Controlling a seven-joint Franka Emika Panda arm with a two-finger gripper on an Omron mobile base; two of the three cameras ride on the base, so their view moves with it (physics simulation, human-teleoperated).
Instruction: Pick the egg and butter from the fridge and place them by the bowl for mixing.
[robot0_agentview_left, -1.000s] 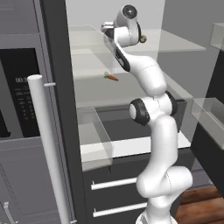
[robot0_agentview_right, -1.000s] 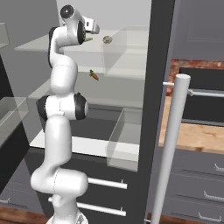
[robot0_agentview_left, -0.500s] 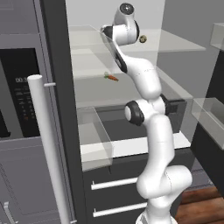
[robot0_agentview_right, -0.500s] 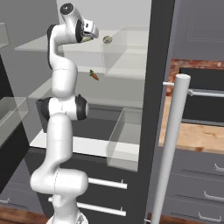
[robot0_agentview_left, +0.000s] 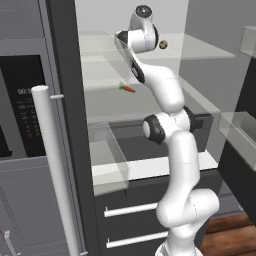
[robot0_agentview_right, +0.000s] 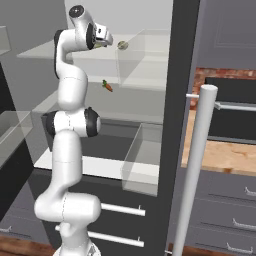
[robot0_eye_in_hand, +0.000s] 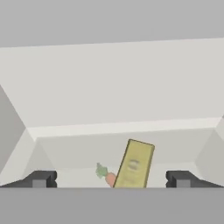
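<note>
The fridge (robot0_agentview_left: 61, 70) stands open, and my arm reaches up into it at the height of the top glass shelf (robot0_agentview_left: 200, 50). The egg (robot0_agentview_right: 122, 45), a small tan ball, lies on that shelf just right of my gripper (robot0_agentview_right: 107, 41); the left base view shows the egg (robot0_agentview_left: 163, 45) too. In the hand view the pale-yellow butter (robot0_eye_in_hand: 134, 165) stands tilted between and beyond my open gripper (robot0_eye_in_hand: 110, 180), whose jaws hold nothing. The bowl is out of view.
An orange carrot (robot0_agentview_left: 128, 88) lies on the shelf below, and the carrot (robot0_eye_in_hand: 107, 176) peeks out beside the butter in the hand view. A clear bin (robot0_agentview_right: 142, 160) juts out lower down. The door's silver handle (robot0_agentview_right: 197, 170) stands close at the right, with a wooden counter (robot0_agentview_right: 225, 155) behind it.
The arm has barely moved, the hand staying at the height of the top shelf. The jaws stayed wide apart; egg and carrot have not moved.
</note>
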